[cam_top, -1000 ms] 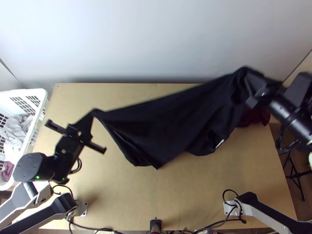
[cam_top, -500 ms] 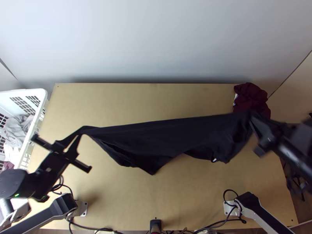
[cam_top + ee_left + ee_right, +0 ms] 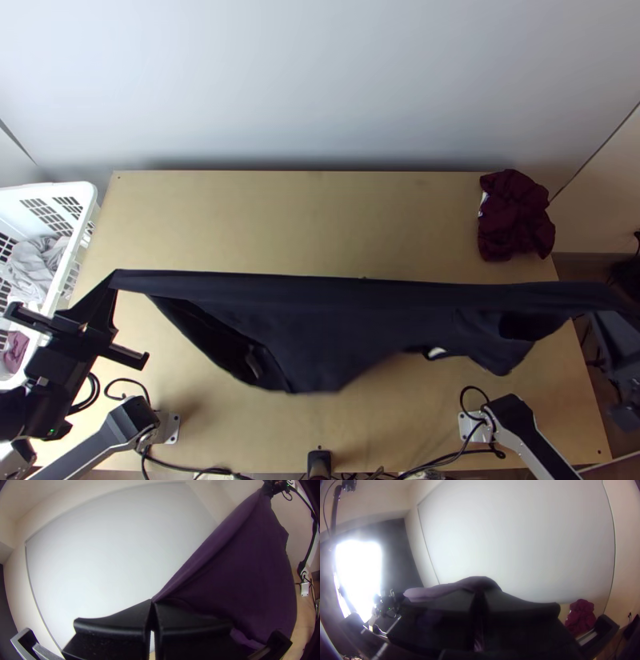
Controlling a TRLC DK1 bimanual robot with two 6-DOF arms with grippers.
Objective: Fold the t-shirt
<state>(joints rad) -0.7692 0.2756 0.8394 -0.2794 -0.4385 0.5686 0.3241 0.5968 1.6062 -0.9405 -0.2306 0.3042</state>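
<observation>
Beyond the light wooden table (image 3: 240, 216) stood a plain pale wall (image 3: 320, 80); dark red cloth (image 3: 516, 216) lay bunched near the table's far right corner; a white basket (image 3: 90, 196) stood at the left edge. Over the preceding second we saw both arms draw apart and come back toward the near side; the t-shirt (image 3: 320, 312), at first slanted between them, levelled out and its upper edge pulled nearly straight. We judged this a tensioning step, meant to square the cloth before laying it down; folding proper had not begun. The left gripper (image 3: 152, 602) was closed, with a gathered point of the shirt pinched at its tips; the right gripper (image 3: 480, 591) was likewise closed, on the opposite end. We found the shirt black in the top view, purple in the wrist views; it hung across the table's middle, taut above, with loose folds and an uneven lower edge; a small white patch (image 3: 436, 352) showed near that edge.
</observation>
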